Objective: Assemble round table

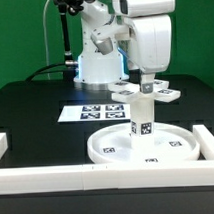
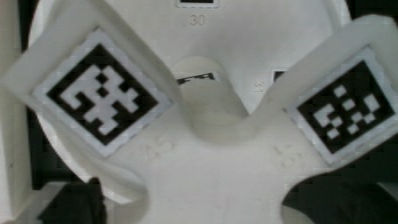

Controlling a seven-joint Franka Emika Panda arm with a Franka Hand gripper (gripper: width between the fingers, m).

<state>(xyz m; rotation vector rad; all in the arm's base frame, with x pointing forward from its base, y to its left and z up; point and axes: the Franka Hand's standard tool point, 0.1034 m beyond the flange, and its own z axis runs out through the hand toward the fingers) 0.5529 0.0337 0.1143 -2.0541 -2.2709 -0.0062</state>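
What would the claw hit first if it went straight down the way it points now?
Most likely the cross-shaped base, which sits on top of the upright leg right under the claw. How much gap is left between them is hard to judge.

No readable words or brands. Only small numbers, such as 30, beside some tags, and black-and-white square tags (image 2: 103,95): on round disc (image 1: 120,141) face, on leg (image 1: 144,122) upright on disc, on cross-shaped base (image 1: 123,92) above disc, on marker board (image 1: 95,112) behind disc.
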